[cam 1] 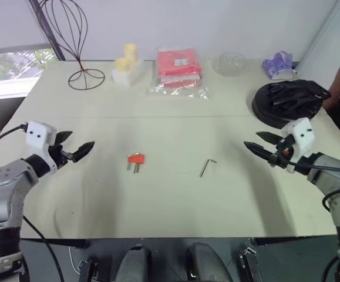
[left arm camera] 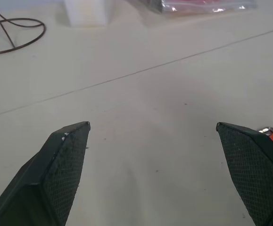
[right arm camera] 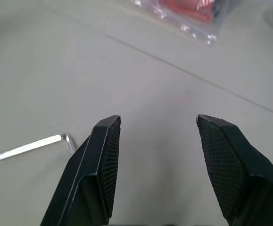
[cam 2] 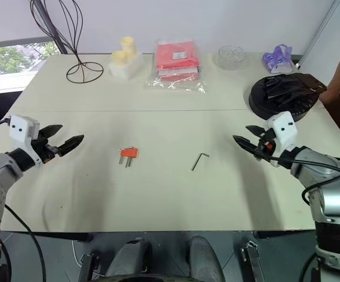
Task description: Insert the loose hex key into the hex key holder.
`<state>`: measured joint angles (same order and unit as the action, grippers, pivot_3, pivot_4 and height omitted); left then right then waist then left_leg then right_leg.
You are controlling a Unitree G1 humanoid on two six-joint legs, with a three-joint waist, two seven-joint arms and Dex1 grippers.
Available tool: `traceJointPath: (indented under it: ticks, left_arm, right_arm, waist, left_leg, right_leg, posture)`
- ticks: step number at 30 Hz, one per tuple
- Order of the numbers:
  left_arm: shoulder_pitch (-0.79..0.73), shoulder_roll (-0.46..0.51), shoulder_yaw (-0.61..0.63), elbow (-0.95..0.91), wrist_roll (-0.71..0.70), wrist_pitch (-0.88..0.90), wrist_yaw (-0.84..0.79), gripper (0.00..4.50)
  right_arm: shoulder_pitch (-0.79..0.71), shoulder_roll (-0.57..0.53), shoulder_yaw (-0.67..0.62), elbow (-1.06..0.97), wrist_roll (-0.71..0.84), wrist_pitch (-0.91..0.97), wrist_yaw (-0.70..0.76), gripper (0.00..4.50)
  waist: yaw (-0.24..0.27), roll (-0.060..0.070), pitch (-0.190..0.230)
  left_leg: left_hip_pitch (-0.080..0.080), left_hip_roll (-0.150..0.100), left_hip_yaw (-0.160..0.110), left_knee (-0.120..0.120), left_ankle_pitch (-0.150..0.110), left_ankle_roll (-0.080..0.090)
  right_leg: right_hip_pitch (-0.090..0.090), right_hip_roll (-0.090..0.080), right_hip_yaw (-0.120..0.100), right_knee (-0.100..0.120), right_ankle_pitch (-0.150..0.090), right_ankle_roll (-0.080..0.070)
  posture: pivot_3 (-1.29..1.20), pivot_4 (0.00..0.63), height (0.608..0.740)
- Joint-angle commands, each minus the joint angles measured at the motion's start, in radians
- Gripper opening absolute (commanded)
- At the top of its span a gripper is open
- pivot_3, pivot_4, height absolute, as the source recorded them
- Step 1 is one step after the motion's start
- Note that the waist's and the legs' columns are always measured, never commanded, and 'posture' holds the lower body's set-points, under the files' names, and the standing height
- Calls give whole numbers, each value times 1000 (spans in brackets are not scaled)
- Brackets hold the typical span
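At the left edge of a pale table (cam 1: 170, 205), the left gripper (cam 1: 77, 145) hovers with its two black fingers spread wide and nothing between them, pointing inward toward the centre. Just right of it, well apart, the orange-red hex key holder (cam 1: 136, 158) lies flat on the tabletop, a few short metal keys sticking out toward the near edge. Further right, the loose hex key (cam 1: 207, 166) rests alone on the bare surface, near the holder but not touching it. On the right, the right gripper (cam 1: 256, 141) hangs above the table with its fingers parted and empty, aimed toward the key. Along the far edge stand a wire stand (cam 1: 76, 41), a red packet in clear plastic (cam 1: 178, 67) and a black round object (cam 1: 288, 100).
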<state>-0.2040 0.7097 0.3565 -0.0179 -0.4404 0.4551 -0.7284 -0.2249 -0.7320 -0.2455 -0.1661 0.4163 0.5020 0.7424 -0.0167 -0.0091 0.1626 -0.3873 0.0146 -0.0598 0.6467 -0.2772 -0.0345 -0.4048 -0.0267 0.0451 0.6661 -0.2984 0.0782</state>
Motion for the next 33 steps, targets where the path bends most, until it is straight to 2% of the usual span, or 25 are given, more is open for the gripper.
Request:
traceJointPath:
  ticks: [1,7,12,16,21,24,27,29,33]
  left_arm:
    - [-35,37,-29,2,-4,3,-52,4476]
    - [-96,106,-103,34,-37,33,-225,4476]
    - [-118,180,-153,64,-36,39,-366,4476]
    - [-139,208,-169,78,-37,42,-417,4476]
    - [-150,205,-164,46,-43,59,-414,4476]
    - [-146,196,-150,24,-47,68,-394,4476]
    - [-127,197,-136,3,-54,75,-382,4500]
    - [-109,199,-127,-10,-57,79,-374,4500]
    - [-80,196,-116,-33,-61,81,-355,4500]
  right_arm:
    - [-61,26,55,-5,-2,-6,8,2629]
    - [-178,93,195,30,-2,-4,69,2629]
    - [-313,239,363,122,-34,-39,131,2629]
    - [-398,365,468,274,-103,-117,161,2629]
    - [-499,523,545,565,-193,-273,179,2629]
    - [-541,579,559,715,-246,-373,190,2629]
    - [-571,604,558,810,-276,-436,216,3519]
    - [-595,620,555,883,-303,-480,202,4455]
    - [-642,656,541,1019,-331,-543,208,4455]
  waist:
    - [0,0,0]
    - [-3,0,0]
    - [-14,0,1]
    - [-24,0,1]
    - [-27,0,1]
    - [-28,0,1]
    - [-28,1,1]
    - [-29,1,1]
    - [-31,1,1]
  left_leg:
    - [0,0,0,0,0,0]
    - [-1,-1,0,0,0,0]
    - [-1,-1,0,0,0,0]
    - [-2,-1,0,0,0,0]
    - [-2,-1,0,0,0,0]
    - [-2,-1,0,0,0,0]
    - [-2,-1,-1,0,0,0]
    - [-2,-1,-1,0,0,0]
    - [-2,-1,-1,0,0,0]
  right_leg:
    - [0,0,0,0,0,0]
    - [-1,0,-1,0,0,0]
    - [-2,1,-1,1,0,0]
    - [-3,1,-2,2,0,0]
    - [-4,0,-2,2,0,0]
    - [-5,1,-2,3,0,0]
    - [-5,0,-2,4,0,0]
    - [-5,-1,-2,4,0,0]
    - [-6,0,-2,5,0,0]
  posture:
    - [0,150,740]
    - [0,150,740]
    - [0,150,740]
    - [0,150,740]
    - [0,150,740]
    - [0,150,740]
    - [0,150,740]
    - [0,150,740]
    - [0,150,740]
